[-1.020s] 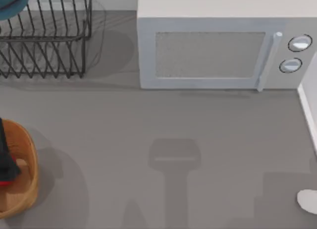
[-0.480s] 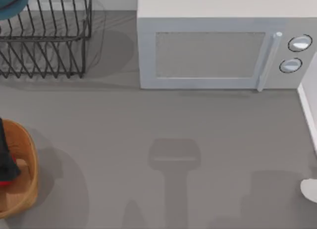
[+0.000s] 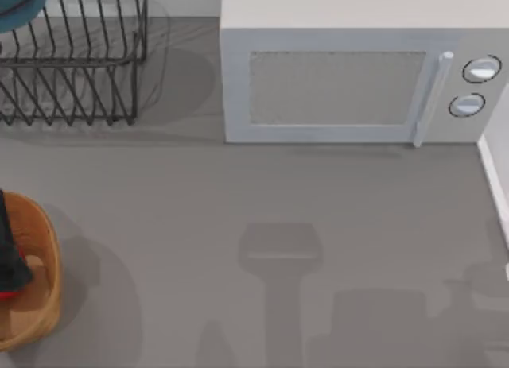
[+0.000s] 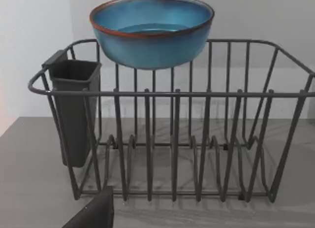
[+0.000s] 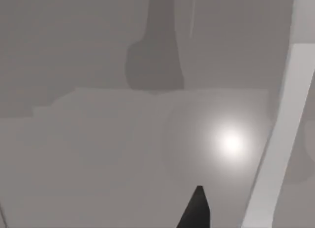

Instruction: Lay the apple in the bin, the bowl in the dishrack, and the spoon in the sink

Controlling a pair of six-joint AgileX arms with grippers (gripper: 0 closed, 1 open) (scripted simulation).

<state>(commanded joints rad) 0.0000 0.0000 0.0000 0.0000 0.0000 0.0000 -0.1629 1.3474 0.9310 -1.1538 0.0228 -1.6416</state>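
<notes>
So the teal bowl (image 4: 152,31) sits up on the far rim of the black dishrack (image 4: 172,139), far left of the surface (image 3: 262,193). The left gripper (image 3: 9,249) hangs over the bin (image 3: 36,304) at the near left with the apple (image 3: 8,293) right under it; can't tell how its fingers stand. A microwave (image 3: 350,82) is at the far right.

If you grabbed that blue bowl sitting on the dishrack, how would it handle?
The bowl looks glazed, so probably stiff, slippery and breakable. It sits high on the wire dishrack and looks level, so a push might tip or slide it off. Its round wall would likely roll.
</notes>
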